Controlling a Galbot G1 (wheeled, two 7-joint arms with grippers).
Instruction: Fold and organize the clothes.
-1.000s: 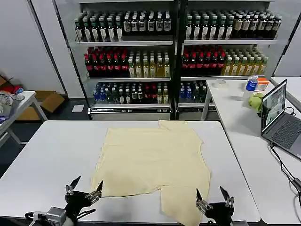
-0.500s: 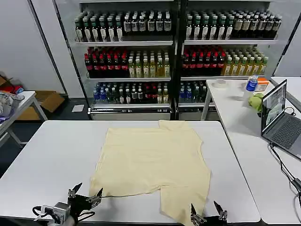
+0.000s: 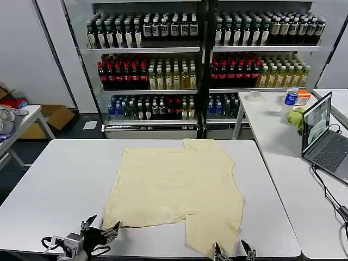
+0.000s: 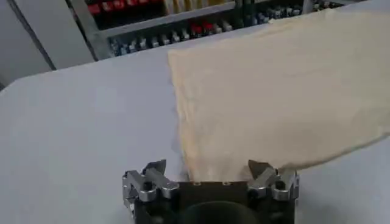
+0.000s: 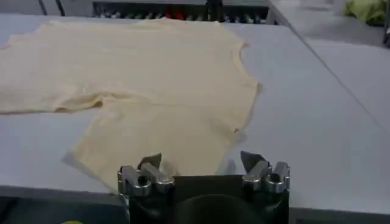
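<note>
So the pale yellow short-sleeved T-shirt [image 3: 176,193] lies spread on the white table [image 3: 54,179], unfolded, and looks like grabbing comes next: left gripper [image 3: 100,227] and right gripper [image 3: 235,250] sit spread wide, empty, at its near edge. The wrist views show the hem right at the left fingertips [image 4: 256,167].

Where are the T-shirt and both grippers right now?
T-shirt [image 3: 176,185], head view, middle of the spread fabric.
Left gripper [image 3: 101,227], head view, between its open fingertips at the table's near edge.
Right gripper [image 3: 234,250], head view, between its open fingertips.
</note>
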